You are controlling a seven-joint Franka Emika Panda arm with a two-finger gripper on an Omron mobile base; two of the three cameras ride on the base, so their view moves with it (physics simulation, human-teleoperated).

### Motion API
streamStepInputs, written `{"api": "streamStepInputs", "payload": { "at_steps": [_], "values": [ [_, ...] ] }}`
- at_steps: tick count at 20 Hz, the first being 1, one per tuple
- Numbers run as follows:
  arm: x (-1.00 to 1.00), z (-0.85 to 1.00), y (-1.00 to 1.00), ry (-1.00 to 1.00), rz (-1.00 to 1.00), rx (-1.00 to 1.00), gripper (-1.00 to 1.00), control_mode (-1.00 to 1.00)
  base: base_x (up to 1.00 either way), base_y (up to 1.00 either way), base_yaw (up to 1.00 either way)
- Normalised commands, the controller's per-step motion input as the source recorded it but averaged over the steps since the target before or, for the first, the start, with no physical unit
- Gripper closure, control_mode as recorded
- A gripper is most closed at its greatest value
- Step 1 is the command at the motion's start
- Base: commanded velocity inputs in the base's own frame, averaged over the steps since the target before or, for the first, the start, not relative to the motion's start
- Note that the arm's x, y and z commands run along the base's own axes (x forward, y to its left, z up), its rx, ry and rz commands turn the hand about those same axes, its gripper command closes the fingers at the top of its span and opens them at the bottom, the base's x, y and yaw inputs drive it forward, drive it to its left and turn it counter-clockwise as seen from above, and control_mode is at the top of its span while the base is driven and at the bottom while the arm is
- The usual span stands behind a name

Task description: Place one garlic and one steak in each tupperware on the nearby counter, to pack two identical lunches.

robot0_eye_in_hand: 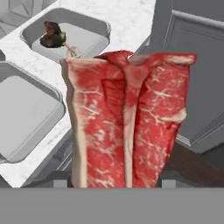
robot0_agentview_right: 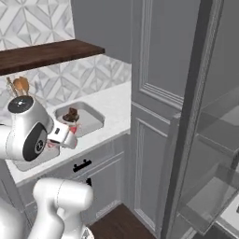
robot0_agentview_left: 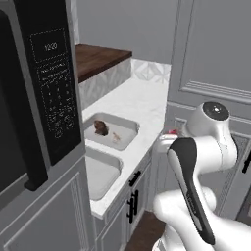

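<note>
Gripper [robot0_eye_in_hand: 116,186] clenching raw red marbled steak [robot0_eye_in_hand: 129,120], carrying it toward empty pale grey tupperware [robot0_eye_in_hand: 26,111]; next, lower and release inside.

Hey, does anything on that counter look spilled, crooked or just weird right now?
Nothing looks spilled. Both tupperware trays, far and near, sit flat on the counter; the raw steak is simply in the gripper.

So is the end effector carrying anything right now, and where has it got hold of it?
Yes: a raw steak. The end effector grips it at the lower end as the hand view shows it, with the rest of the slab standing up in front of the camera.
</note>
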Motion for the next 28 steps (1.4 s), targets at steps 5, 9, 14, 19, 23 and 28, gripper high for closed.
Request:
{"api": "streamStepInputs", "payload": {
  "at_steps": [5, 9, 14, 19, 23, 28],
  "values": [
    [0.00, 0.00, 0.00, 0.00, 0.00, 0.00, 1.00, 1.00, 0.91, 0.19, 0.46],
    [0.44, -0.30, 0.26, 0.20, 0.37, 0.01, 1.00, -1.00, 0.19, 0.08, 0.12],
    [0.43, -0.41, 0.64, 0.27, 0.44, 0.06, 1.00, -1.00, 0.00, 0.00, 0.00],
    [0.43, -0.25, 1.00, 0.18, 0.28, 0.05, 1.00, -1.00, 0.00, 0.00, 0.00],
    [0.49, -0.35, 0.70, 0.13, 0.26, 0.08, 1.00, -1.00, 0.00, 0.00, 0.00],
    [0.64, -0.64, 0.63, 0.09, 0.20, 0.01, 1.00, -1.00, 0.00, 0.00, 0.00]
  ]
}}
